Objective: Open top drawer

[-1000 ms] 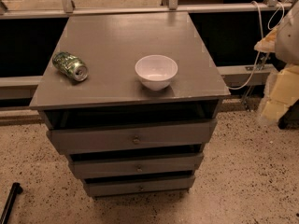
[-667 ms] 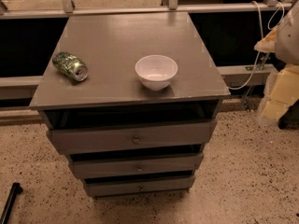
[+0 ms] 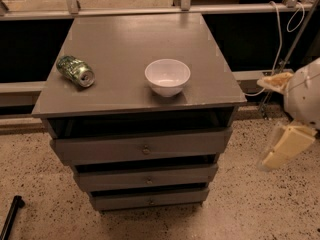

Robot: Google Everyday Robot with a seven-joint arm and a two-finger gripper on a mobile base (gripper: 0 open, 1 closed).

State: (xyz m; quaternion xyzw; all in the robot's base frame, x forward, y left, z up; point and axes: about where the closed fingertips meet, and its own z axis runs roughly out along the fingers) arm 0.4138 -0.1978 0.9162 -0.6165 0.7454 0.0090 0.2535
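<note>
The top drawer is the widest grey front of the cabinet, with a small round metal knob at its centre. A dark gap shows between its front and the cabinet top, so it stands a little way out. Two narrower-looking drawers sit below it. My gripper, cream-coloured on a white arm, hangs at the right edge of the camera view, level with the top drawer and well apart from the cabinet's right side.
On the cabinet top lie a crushed green can at the left and a white bowl near the front edge. A rail and cables run behind. A black rod lies on the speckled floor at lower left.
My arm and gripper have come down and slightly left at the right edge. The cabinet, can and bowl have not moved.
</note>
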